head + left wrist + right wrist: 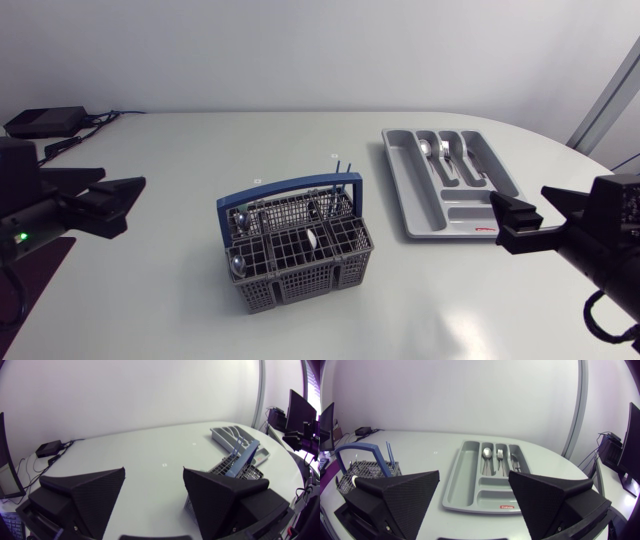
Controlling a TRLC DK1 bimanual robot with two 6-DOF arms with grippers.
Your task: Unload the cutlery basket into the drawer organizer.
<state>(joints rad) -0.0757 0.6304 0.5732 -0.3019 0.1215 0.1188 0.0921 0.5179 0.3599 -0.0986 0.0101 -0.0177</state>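
Note:
The grey cutlery basket (292, 252) with a blue handle stands mid-table, holding spoons (240, 219), a white piece and thin blue sticks (345, 166). To its right lies the grey drawer organizer (470, 212), with a spoon (425, 148) and forks (447, 152) in its far slots. My left gripper (128, 205) hovers open well left of the basket. In the left wrist view the left gripper (153, 472) holds nothing, and the basket (239, 462) shows past one finger. My right gripper (500, 222) is open by the organizer's near right corner. The right wrist view has the right gripper (474, 474) empty, facing the organizer (466, 477), basket (364, 467) off to the side.
A black box (45, 122) with cables sits at the table's far left corner. Bare white tabletop (180, 290) lies between my left gripper and the basket, and more between the basket and the organizer.

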